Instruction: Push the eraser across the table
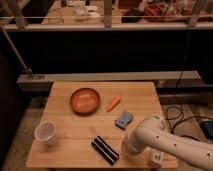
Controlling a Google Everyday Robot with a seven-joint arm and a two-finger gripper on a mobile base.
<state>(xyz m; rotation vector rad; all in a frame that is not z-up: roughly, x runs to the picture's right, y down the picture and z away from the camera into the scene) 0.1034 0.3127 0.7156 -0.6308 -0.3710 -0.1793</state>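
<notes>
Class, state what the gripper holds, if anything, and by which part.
Nothing, as far as shows: the gripper is at the near right corner of the table, the eraser lying free, apart from it.

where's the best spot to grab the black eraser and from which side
Grip the eraser midway along, across its narrow width, from above: it lies flat, diagonal, long sides free. The pincer sits low to its right near the table's front edge.
</notes>
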